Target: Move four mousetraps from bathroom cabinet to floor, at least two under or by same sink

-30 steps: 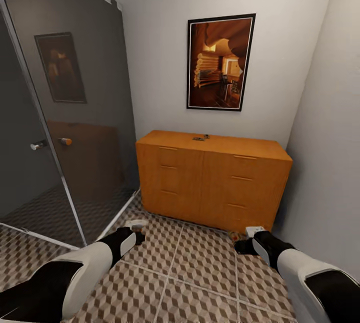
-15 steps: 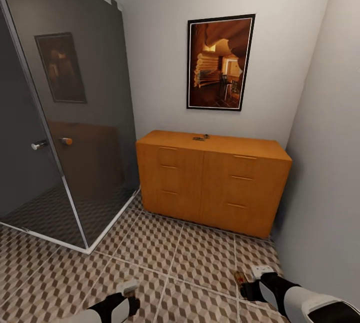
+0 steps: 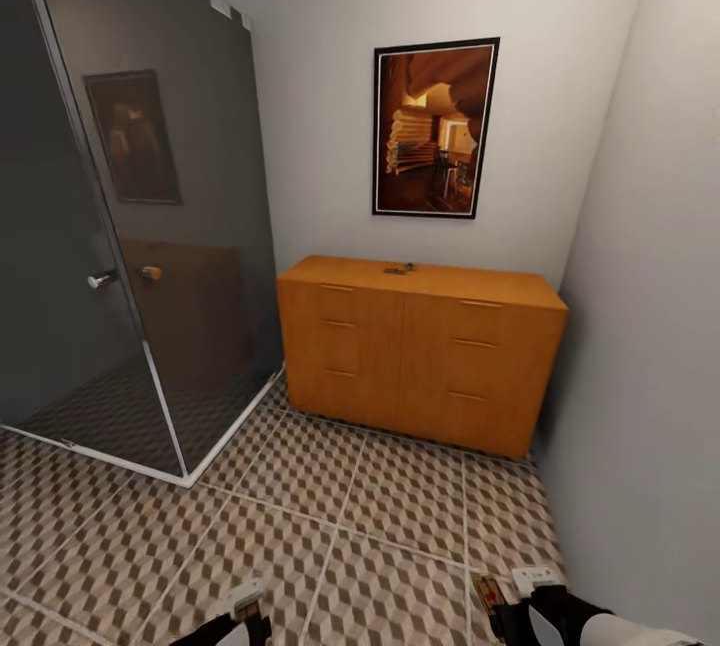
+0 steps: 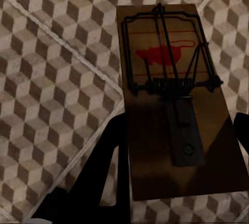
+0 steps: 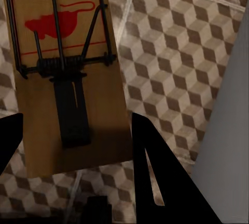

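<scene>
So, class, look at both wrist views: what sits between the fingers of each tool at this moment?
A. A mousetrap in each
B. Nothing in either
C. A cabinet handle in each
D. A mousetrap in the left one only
A: the left wrist view shows a mousetrap between the left tool's dark fingers, and the right wrist view shows another mousetrap between the right tool's.

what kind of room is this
Most likely a bathroom: a glass shower enclosure stands on cube-patterned floor tiles, beside a low orange-brown wooden cabinet against the wall, with a framed picture above it.
</scene>
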